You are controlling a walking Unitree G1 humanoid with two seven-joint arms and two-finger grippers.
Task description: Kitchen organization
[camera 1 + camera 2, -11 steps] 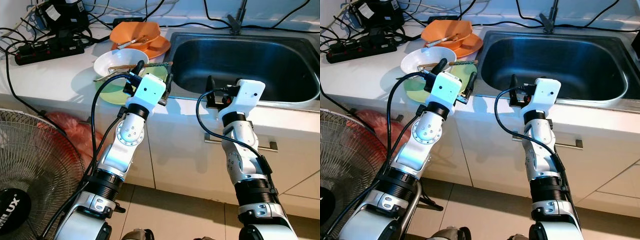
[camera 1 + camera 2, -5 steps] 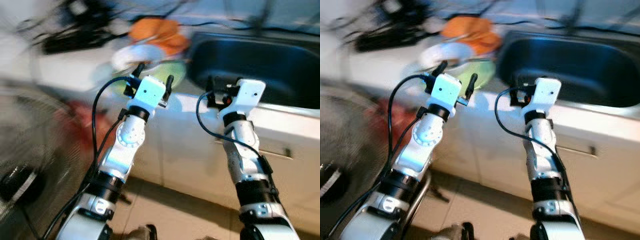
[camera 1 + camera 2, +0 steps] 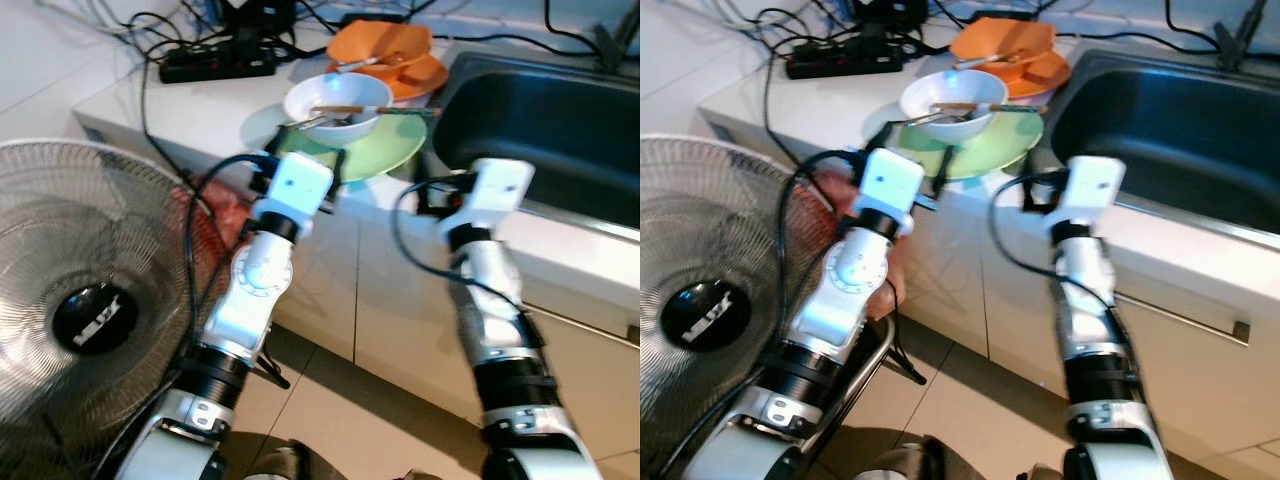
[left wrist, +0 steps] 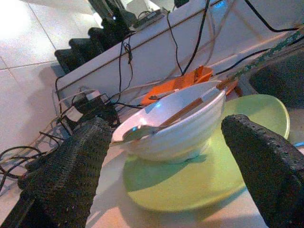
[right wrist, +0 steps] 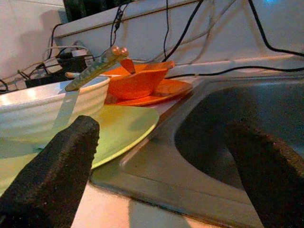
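A fan (image 3: 85, 300) stood nearest on the floor. The left claw (image 3: 300, 160) and right claw (image 3: 440, 195) hung at the worktop (image 3: 200, 105) edge, fingers apart, empty. Beyond, a white bowl (image 3: 337, 105) sat on a green plate (image 3: 385, 155), beside the sink (image 3: 540, 120); orange dishes (image 3: 395, 55) lay farthest.

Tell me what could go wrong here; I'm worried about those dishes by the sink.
The white bowl sits on the green plate, whose edge is near the counter front; a nudge from the open left gripper might slide both off. The chopsticks resting across the bowl could roll out if it is lifted.
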